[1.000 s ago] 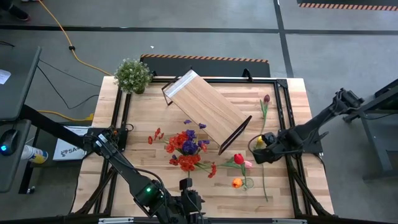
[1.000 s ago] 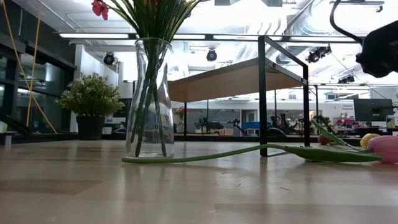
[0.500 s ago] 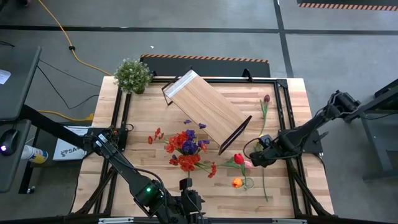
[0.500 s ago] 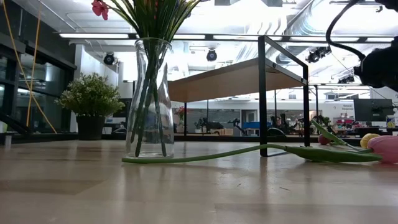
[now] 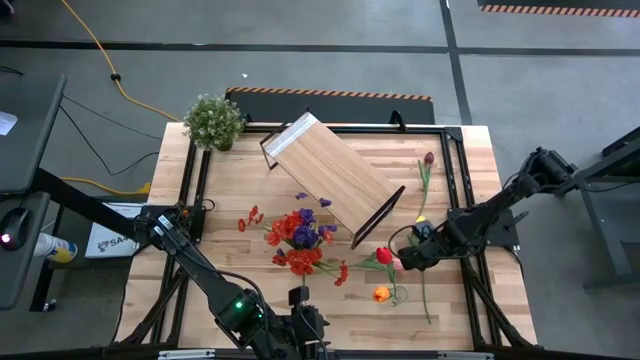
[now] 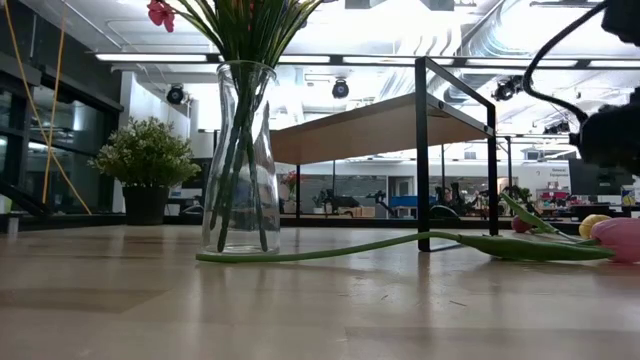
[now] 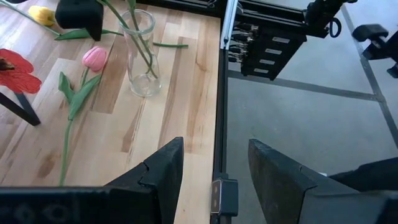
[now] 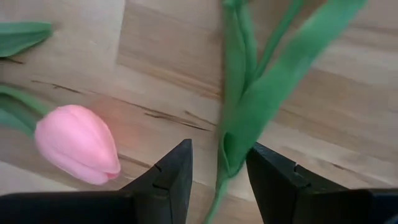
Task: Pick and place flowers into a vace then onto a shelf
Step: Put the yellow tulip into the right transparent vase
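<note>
Right wrist view puts the right end effector (image 8: 217,165) low over the counter (image 8: 348,106), its two fingers spread with a green tulip stem (image 8: 233,134) running between them, not yet pinched. A pink tulip (image 8: 78,152) lies on the wood just beside that stem.

From above, the same end effector (image 5: 410,258) sits beside the pink tulip (image 5: 399,264), with a red tulip (image 5: 384,255) in a glass vase near the pink one and an orange tulip (image 5: 381,294) near it, closer to the counter's front edge. The other glass vase (image 5: 300,243), already holding red and purple flowers (image 5: 298,230), stands well apart from the pink tulip, toward the left arm's side. The shelf (image 5: 332,175) stands behind the vase, angled, and a dark maroon tulip (image 5: 427,160) lies beyond the pink one.

The left end effector (image 7: 214,177) waits at the counter's front edge, fingers spread, holding nothing.
</note>
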Controlling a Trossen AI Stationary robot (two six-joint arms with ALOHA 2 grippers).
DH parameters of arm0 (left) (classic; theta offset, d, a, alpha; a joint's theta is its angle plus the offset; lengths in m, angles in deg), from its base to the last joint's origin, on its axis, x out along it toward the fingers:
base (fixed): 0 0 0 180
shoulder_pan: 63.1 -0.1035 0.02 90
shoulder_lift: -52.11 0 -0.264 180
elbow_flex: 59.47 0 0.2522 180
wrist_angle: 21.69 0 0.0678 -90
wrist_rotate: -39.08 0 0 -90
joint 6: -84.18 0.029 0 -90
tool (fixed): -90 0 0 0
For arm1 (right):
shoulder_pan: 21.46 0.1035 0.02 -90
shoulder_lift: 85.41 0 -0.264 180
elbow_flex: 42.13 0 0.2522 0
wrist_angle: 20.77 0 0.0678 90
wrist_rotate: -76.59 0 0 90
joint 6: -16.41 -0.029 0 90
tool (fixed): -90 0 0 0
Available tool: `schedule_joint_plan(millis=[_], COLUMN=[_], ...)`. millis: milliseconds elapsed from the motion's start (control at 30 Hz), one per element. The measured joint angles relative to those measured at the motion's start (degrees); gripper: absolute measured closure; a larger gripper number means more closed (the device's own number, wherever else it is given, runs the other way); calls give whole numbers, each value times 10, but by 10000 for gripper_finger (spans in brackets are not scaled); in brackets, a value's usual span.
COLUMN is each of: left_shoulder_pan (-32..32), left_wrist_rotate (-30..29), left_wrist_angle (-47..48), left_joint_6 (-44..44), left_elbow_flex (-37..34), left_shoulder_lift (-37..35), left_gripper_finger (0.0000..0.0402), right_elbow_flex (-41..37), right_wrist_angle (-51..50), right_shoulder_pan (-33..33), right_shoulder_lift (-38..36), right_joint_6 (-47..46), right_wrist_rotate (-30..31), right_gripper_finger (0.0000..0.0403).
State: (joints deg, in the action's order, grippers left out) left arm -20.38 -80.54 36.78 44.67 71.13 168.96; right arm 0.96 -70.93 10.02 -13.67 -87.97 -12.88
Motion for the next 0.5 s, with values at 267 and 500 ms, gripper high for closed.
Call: schedule_joint_plan(millis=[267,500], left_shoulder_pan=[0,0], left_wrist_rotate=[-3,-15], left_wrist_angle=[0,0], left_joint_6=[0,0], left_elbow_flex=[0,0], left_shoulder_lift=[0,0], left_gripper_finger=[190,190], right_elbow_flex=[-30,-31], right_wrist_angle=[38,35], right_shoulder_pan=[0,0], right_shoulder_lift=[-2,-2], right_joint_6=[-10,-4], right_wrist_rotate=[-16,-13], right_gripper_finger=[263,263])
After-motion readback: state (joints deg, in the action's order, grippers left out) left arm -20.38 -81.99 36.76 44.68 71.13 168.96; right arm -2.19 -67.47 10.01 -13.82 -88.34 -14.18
